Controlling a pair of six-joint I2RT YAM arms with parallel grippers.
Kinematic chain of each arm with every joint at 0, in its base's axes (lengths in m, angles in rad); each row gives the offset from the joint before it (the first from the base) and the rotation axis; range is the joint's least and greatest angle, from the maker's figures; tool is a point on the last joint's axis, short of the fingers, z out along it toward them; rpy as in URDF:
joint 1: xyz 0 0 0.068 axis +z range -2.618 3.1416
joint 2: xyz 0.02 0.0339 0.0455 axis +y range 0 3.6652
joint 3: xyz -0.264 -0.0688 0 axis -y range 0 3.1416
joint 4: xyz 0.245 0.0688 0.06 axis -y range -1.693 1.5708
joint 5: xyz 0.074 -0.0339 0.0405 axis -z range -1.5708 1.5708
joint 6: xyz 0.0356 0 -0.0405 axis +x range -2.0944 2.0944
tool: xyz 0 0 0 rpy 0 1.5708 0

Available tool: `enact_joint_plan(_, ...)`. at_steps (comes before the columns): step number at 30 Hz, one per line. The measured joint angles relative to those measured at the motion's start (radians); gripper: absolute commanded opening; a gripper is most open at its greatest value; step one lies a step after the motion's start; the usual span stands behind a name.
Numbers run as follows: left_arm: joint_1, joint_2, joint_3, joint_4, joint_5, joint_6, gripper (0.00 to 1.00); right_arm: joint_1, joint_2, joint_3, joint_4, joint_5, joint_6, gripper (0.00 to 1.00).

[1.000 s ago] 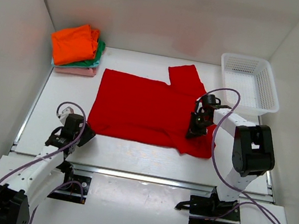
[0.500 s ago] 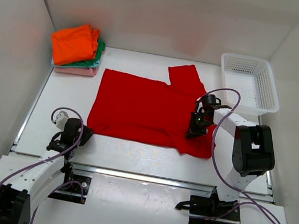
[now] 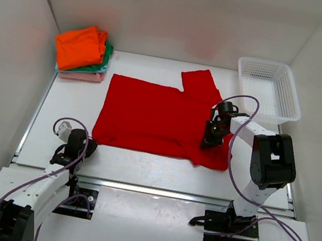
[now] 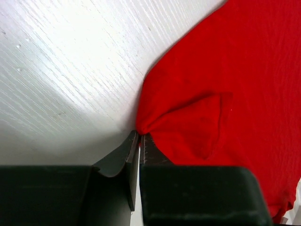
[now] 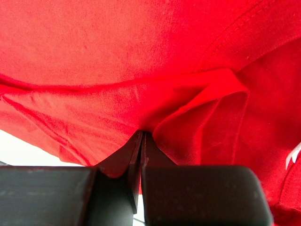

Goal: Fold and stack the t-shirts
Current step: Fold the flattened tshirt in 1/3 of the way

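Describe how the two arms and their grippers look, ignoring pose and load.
Both the left arm and the right arm have white links with black joints. A purple cable loops along each. The left gripper and the right gripper have flat, black, wedge-tipped fingers.

Shirt (image 3: 149, 115) lay spread flat in the middle of the table (image 3: 141, 164), one sleeve reaching out toward 1 o'clock. At 10 o'clock from it, near but apart, sat the stack (image 3: 83, 50), folded shirts one on another, tucked into the far-left corner. Basket (image 3: 264, 64) stood at 2 o'clock, by the far-right corner, near that sleeve. Left gripper (image 4: 140, 139) was at the shirt's 8 o'clock corner, touching it. Right gripper (image 5: 141, 136) was on the shirt at 4 o'clock, near its right edge.
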Motion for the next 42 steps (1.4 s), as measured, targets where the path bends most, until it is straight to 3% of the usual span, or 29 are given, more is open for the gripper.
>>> enact_joint_plan(7, 0.049, 0.037, 0.077, -0.035, 0.033, 0.074, 0.15, -0.001, 0.015, 0.015, -0.019, -0.007, 0.0, 0.01)
enact_joint_plan(10, 0.071, 0.056, 0.105, -0.041, 0.053, 0.112, 0.24, -0.001, 0.021, 0.023, -0.027, -0.006, 0.0, 0.0)
enact_joint_plan(16, 0.117, 0.085, 0.107, -0.053, 0.055, 0.151, 0.28, -0.008, 0.024, 0.026, -0.032, -0.006, 0.0, 0.0)
enact_joint_plan(21, 0.162, 0.15, 0.142, -0.051, 0.05, 0.202, 0.16, -0.011, 0.026, 0.027, -0.033, -0.01, 0.0, 0.0)
enact_joint_plan(26, 0.192, 0.225, 0.201, -0.015, 0.058, 0.25, 0.16, -0.011, 0.026, 0.027, -0.034, -0.011, 0.0, 0.0)
enact_joint_plan(29, 0.201, 0.281, 0.228, 0.018, 0.08, 0.268, 0.19, -0.011, 0.026, 0.027, -0.034, -0.011, 0.0, 0.0)
enact_joint_plan(34, 0.198, 0.373, 0.282, 0.024, 0.13, 0.296, 0.35, -0.011, 0.026, 0.027, -0.034, -0.011, 0.0, 0.0)
enact_joint_plan(38, 0.181, 0.277, 0.283, -0.014, 0.149, 0.307, 0.32, -0.011, 0.026, 0.027, -0.034, -0.013, 0.0, 0.0)
enact_joint_plan(42, 0.08, 0.137, 0.292, -0.016, 0.147, 0.394, 0.35, -0.011, 0.026, 0.027, -0.033, -0.013, 0.0, 0.0)
